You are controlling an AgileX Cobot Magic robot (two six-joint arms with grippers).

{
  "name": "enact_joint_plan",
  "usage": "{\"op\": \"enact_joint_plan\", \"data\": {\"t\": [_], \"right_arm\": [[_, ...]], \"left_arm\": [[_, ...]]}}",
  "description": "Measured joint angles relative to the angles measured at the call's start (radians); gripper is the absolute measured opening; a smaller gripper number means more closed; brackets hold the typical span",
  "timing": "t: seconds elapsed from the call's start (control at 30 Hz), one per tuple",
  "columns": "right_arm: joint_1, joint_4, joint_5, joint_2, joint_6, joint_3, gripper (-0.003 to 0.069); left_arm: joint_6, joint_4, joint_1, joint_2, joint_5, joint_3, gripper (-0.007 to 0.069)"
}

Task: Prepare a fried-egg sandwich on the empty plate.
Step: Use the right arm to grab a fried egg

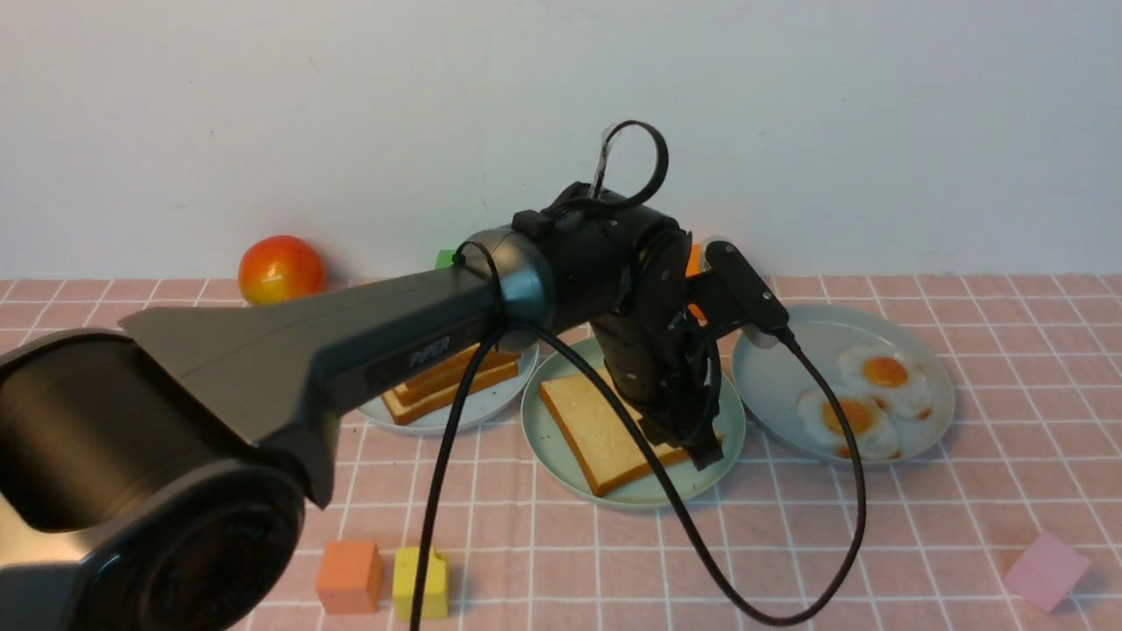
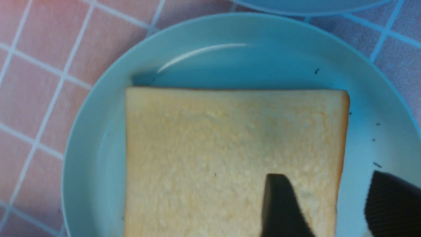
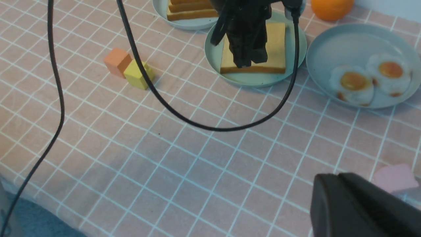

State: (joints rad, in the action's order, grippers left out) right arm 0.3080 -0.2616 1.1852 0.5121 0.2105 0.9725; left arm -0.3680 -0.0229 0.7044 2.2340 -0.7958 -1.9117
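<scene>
One toast slice [image 1: 605, 429] lies flat on the mint-green plate [image 1: 552, 451], which sits mid-counter [image 1: 877, 526] between two paler plates; the slice fills most of the plate, and its near corner comes close to the rim; there is no egg on it, so the sandwich has only its base.

The left fingers [image 2: 283, 210] stand apart, one over the slice's face and the other beyond its edge above bare plate; neither visibly pinches the bread. The step in hand looks like letting go of this first slice. To do it well, the arm should rise straight up before swinging away, so the inner finger neither drags nor tips the slice toward the rim; its black cable [image 1: 789, 605] loops in front of the plate and wants keeping clear of the bread.

The filling would come next; two fried eggs [image 1: 850, 419] lie on the right-hand plate [image 1: 763, 386], and a stack of toast [image 1: 456, 377] sits on the left-hand plate [image 1: 473, 416].

Of the right fingers [image 3: 361, 207] only a dark bulk shows in the right wrist view; they are shut together.

The one readable mark is the lettering PIPER [image 1: 429, 352] on the left arm's forearm; nothing else carries legible writing.
</scene>
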Motion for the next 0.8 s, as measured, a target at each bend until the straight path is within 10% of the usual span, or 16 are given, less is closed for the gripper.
{"op": "enact_joint_plan", "data": {"t": [0.23,0.5,0.8], "right_arm": [[0.000,0.001,0.028,0.121,-0.048,0.000,0.0078],[0.000,0.035,-0.126,0.472,-0.051,0.003,0.0090],[0.000,0.147,-0.184,0.928,-0.109,0.186,0.0118]], "left_arm": [[0.228,-0.002,0.000,-0.141,-0.122,-0.017,0.0434],[0.317,-0.121,0.000,-0.593,-0.282,0.000,0.0012],[0.192,-0.381,0.000,-1.023,-0.253,0.447,0.0012]]}}
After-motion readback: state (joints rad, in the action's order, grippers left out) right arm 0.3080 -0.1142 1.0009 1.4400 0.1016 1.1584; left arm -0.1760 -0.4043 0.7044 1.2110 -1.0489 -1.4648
